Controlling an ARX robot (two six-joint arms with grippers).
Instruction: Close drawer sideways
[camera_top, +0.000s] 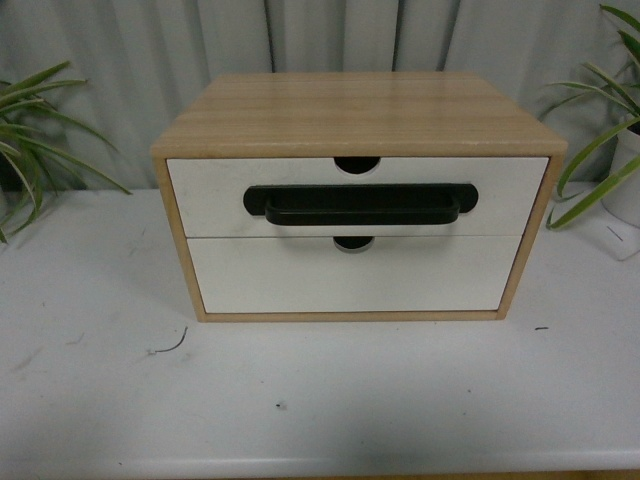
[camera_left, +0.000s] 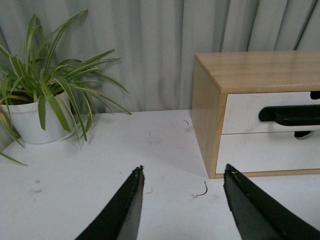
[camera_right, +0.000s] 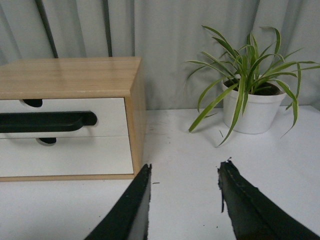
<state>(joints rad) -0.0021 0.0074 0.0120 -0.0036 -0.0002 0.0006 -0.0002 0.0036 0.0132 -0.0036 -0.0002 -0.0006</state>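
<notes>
The drawer (camera_top: 357, 180) is the upper one in a light wood cabinet (camera_top: 355, 110). It has a white front, a long black bar handle (camera_top: 360, 204) and a half-round notch in its top edge. Its front sits about level with the cabinet face, and no wood sides show. It also shows in the left wrist view (camera_left: 240, 112) and the right wrist view (camera_right: 107, 120). My left gripper (camera_left: 184, 167) is open and empty over the table, left of the cabinet's front corner. My right gripper (camera_right: 186, 164) is open and empty, right of the cabinet. Neither arm shows in the front view.
A plain white drawer front (camera_top: 355, 275) without a handle sits below it. The cabinet stands on a white table (camera_top: 320, 400). A potted plant (camera_left: 45, 95) stands at the far left and another (camera_right: 250, 75) at the far right. A grey curtain hangs behind.
</notes>
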